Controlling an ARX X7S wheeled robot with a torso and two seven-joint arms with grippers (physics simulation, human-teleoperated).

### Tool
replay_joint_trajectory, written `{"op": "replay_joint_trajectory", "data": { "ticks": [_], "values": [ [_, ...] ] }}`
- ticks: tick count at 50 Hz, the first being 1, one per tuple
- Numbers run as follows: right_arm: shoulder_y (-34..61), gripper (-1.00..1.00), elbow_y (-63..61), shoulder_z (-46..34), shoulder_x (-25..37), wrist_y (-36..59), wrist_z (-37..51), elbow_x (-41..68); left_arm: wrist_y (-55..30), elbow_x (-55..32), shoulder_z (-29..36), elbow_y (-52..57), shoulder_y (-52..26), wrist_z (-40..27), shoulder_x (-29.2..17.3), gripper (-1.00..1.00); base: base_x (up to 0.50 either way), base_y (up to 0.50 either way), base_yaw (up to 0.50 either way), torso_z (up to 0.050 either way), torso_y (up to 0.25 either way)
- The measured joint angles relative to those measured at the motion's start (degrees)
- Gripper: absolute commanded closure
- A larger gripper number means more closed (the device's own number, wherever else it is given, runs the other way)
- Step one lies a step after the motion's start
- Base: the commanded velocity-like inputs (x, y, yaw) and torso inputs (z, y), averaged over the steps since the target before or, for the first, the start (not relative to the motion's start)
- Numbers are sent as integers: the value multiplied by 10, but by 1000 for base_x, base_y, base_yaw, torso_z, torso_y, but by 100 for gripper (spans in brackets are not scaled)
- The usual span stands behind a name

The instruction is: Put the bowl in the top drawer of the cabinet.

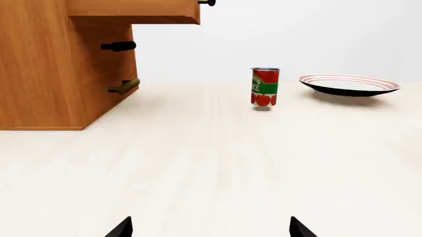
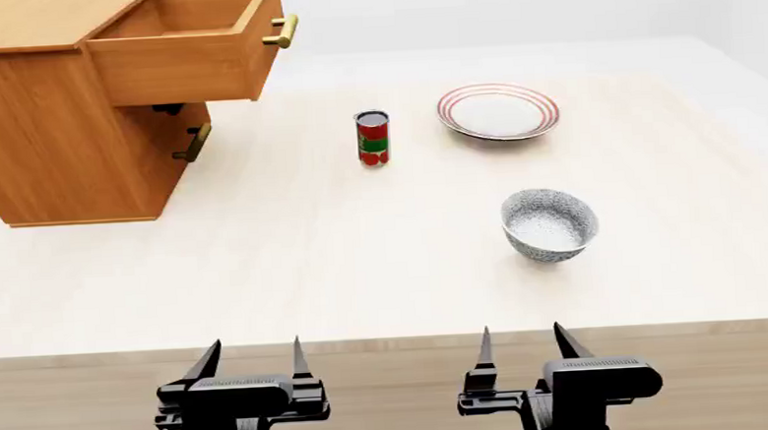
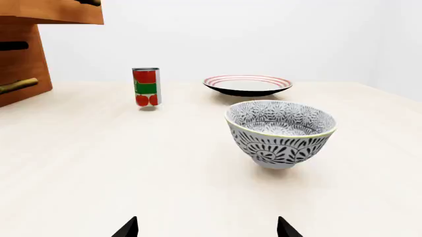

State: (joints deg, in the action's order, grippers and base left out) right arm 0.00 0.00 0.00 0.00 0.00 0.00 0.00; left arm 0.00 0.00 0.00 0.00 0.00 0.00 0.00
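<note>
Nearest us, our left gripper (image 2: 251, 358) and right gripper (image 2: 521, 343) hover at the table (image 2: 295, 269) edge, fingers parted, holding nothing. Beyond the right gripper, the bowl (image 2: 549, 224) sits upright. Farther: 1 can (image 2: 373, 138), 1 plate (image 2: 499, 110), and the cabinet (image 2: 51, 134), its top drawer (image 2: 185, 50) pulled out.
</note>
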Motion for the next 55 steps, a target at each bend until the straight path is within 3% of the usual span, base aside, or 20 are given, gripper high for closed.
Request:
{"op": "replay_joint_trajectory", "data": {
  "ticks": [9,55],
  "values": [
    [4,-100,4,-9,9,-2,13,15,0,-9,13,0,-1,-11,-9,-100,0,51,0,0,0],
    [6,-100,7,-55,49,-7,58,77,8,-50,61,-1,-1,-61,-54,-100,0,367,0,0,0]
  ]
}}
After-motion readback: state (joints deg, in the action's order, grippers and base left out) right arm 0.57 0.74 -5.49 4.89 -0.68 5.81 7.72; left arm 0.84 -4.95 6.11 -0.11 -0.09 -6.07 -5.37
